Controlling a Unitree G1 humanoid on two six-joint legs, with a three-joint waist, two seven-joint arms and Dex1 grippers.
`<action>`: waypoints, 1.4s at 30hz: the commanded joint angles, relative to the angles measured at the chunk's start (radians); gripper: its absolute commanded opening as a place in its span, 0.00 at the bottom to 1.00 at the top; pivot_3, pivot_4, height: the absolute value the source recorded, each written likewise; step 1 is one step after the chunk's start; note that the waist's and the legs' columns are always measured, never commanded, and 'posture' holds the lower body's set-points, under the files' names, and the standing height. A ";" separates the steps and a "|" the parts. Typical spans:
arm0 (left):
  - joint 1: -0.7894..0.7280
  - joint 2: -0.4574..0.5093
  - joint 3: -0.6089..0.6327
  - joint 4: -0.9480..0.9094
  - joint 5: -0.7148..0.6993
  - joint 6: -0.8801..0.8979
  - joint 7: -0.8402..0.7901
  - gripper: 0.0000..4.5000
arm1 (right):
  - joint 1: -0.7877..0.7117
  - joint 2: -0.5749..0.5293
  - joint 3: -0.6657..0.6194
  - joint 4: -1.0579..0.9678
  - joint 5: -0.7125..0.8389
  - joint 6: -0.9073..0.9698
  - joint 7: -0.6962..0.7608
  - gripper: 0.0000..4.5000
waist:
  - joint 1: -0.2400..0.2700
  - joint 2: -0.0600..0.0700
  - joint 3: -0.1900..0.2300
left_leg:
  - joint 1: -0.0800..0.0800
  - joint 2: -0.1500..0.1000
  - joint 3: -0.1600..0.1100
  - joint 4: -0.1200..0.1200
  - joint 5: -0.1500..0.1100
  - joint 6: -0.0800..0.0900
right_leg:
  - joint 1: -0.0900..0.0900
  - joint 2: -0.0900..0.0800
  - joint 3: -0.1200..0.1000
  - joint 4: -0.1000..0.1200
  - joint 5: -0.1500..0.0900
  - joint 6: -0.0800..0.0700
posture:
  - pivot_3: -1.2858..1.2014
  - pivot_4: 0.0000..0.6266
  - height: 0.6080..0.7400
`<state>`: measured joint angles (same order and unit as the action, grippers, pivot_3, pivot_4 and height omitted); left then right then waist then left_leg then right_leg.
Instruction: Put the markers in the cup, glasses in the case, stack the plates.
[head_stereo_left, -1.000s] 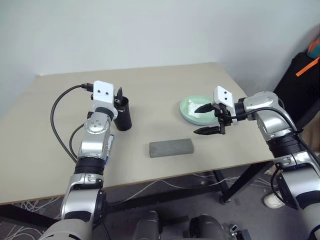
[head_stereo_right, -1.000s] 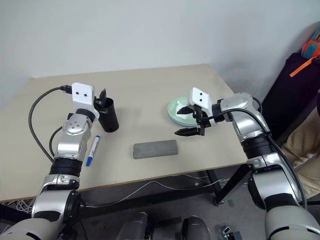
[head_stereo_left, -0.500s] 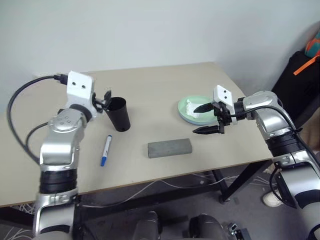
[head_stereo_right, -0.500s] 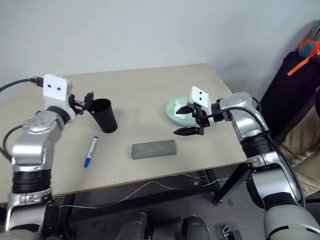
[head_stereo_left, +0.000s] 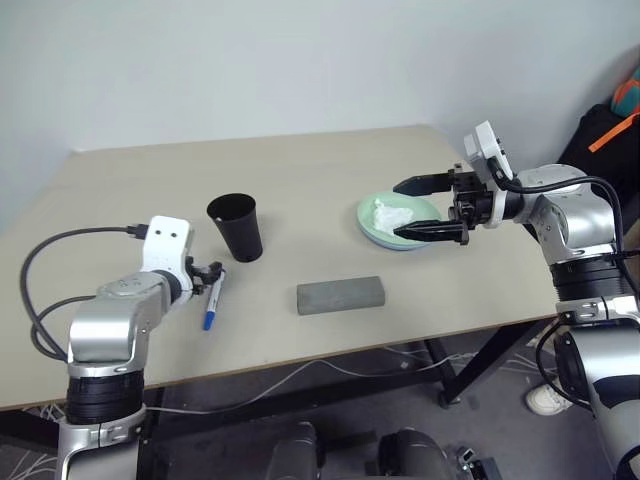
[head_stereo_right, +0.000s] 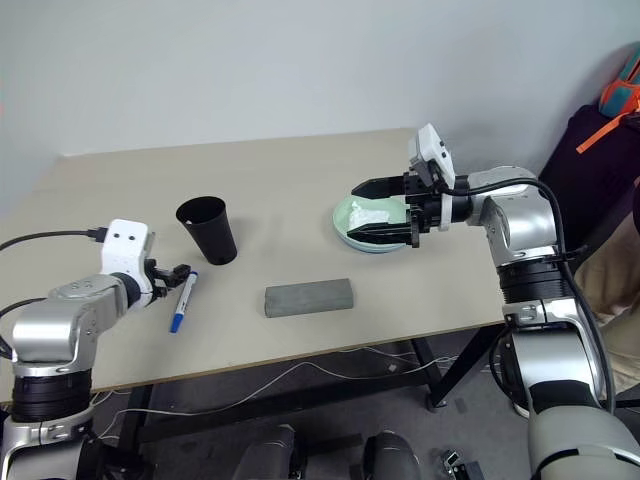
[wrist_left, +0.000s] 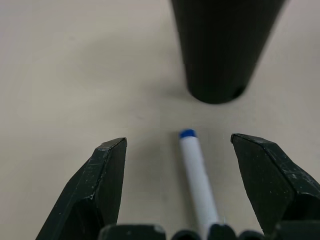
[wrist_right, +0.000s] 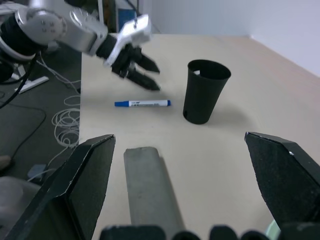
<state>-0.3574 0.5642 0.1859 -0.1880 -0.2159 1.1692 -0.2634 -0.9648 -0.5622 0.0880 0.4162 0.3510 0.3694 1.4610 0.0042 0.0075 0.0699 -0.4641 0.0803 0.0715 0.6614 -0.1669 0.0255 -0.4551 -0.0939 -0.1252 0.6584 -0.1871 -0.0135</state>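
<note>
A white marker with a blue cap (head_stereo_left: 212, 302) lies flat on the table just in front of the black cup (head_stereo_left: 236, 228), which stands upright. My left gripper (head_stereo_left: 208, 275) is low over the table and open. In the left wrist view the marker (wrist_left: 198, 176) lies between the spread fingers (wrist_left: 107, 180), untouched. My right gripper (head_stereo_left: 400, 209) hovers open above a pale green plate (head_stereo_left: 398, 238) that has a crumpled white tissue (head_stereo_left: 388, 212) on it. The grey case (head_stereo_left: 340, 296) lies shut at the table's front middle. The glasses are out of view.
The table's front edge (head_stereo_left: 330, 355) runs close in front of the case. Cables (head_stereo_left: 330, 372) hang under the table. A dark bag with an orange strap (head_stereo_left: 610, 140) stands off the table to the right.
My left gripper left the cup's rim, came back and down to the blue-capped marker, and tipped downward. My right gripper rose a little over the plate and turned.
</note>
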 joint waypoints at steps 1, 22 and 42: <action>-0.053 -0.008 -0.015 0.042 0.014 0.026 0.019 0.78 | -0.031 0.000 -0.025 -0.001 0.001 -0.031 -0.021 1.00 | 0.000 0.000 0.000 | 0.000 0.000 0.000 0.000 0.000 0.000 | 0.000 0.000 0.000 0.000 0.000 0.000 | 0.52 0.00 0.67; -0.258 0.077 -0.135 0.231 0.011 0.306 0.002 0.78 | -0.018 0.001 -0.001 0.007 -0.024 -0.044 -0.052 1.00 | -0.001 0.000 0.000 | 0.000 0.000 0.000 0.000 -0.001 -0.002 | -0.003 0.000 0.001 0.001 0.001 -0.001 | 0.52 0.00 0.67; -0.282 0.016 -0.054 0.231 0.004 0.445 0.018 0.74 | -0.006 0.008 -0.002 -0.005 -0.024 -0.035 -0.066 1.00 | 0.000 -0.001 0.000 | 0.000 -0.001 0.000 0.001 -0.001 -0.002 | -0.002 -0.001 0.001 0.001 0.001 -0.001 | 0.52 0.00 0.67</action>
<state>-0.6151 0.5858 0.1076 0.0552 -0.2123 1.6068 -0.2536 -0.9618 -0.5557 0.1019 0.4286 0.3183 0.3413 1.3990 0.0041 0.0067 0.0698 -0.4637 0.0794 0.0717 0.6621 -0.1680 0.0235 -0.4570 -0.0947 -0.1243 0.6594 -0.1858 -0.0150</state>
